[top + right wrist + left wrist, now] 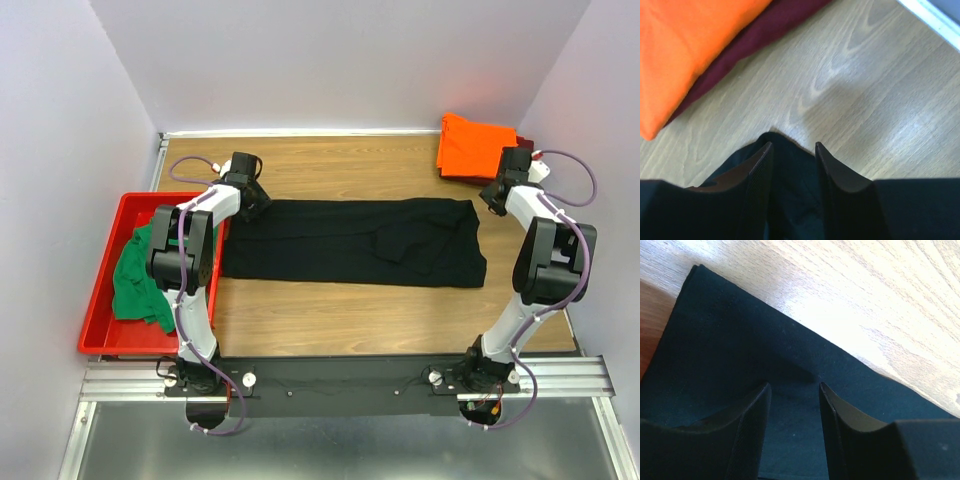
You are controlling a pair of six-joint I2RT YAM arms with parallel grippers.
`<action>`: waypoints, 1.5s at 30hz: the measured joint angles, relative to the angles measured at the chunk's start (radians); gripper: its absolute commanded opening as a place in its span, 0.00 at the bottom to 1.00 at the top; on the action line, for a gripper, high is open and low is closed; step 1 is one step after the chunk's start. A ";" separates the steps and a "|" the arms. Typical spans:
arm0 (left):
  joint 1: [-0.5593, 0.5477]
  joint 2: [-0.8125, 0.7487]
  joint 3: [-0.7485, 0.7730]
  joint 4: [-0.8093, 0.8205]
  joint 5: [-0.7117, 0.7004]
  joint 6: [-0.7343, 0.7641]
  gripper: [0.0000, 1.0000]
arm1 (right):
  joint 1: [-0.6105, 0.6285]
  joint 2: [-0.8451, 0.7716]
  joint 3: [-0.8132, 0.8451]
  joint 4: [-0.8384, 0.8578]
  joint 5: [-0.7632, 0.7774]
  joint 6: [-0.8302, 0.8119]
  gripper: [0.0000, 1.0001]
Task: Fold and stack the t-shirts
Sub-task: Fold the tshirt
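On tabletop (330,320), black shirt (350,243) spread flat, centre. At its left edge, left end effector (795,386): fingers apart, cloth beneath. At right corner, right end effector (793,145): fingers apart, contact with cloth unclear. Far right corner: orange shirt (470,145) folded atop maroon shirt (755,30). At left, green shirt (135,275) bunched in tray (100,300).

Your left arm (190,250) runs up the left side of the frame, elbow bent, wrist tipped in toward the middle. The left gripper (794,386) points down with its fingers (742,440) parted partway. Your right arm (545,260) pretty much mirrors it up the right side. The right gripper (792,145) sits at upper right, aimed down, jaws apart too.
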 measured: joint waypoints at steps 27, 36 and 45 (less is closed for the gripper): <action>0.000 -0.006 0.000 -0.001 0.000 0.018 0.54 | 0.316 -0.394 -0.355 0.051 -0.234 0.018 0.50; -0.009 -0.029 0.021 -0.035 0.002 0.090 0.56 | 0.385 -0.564 -0.520 -0.019 -0.199 0.048 0.47; -0.117 -0.107 0.131 -0.045 0.026 0.178 0.57 | 0.386 -0.571 -0.574 -0.060 -0.199 0.072 0.45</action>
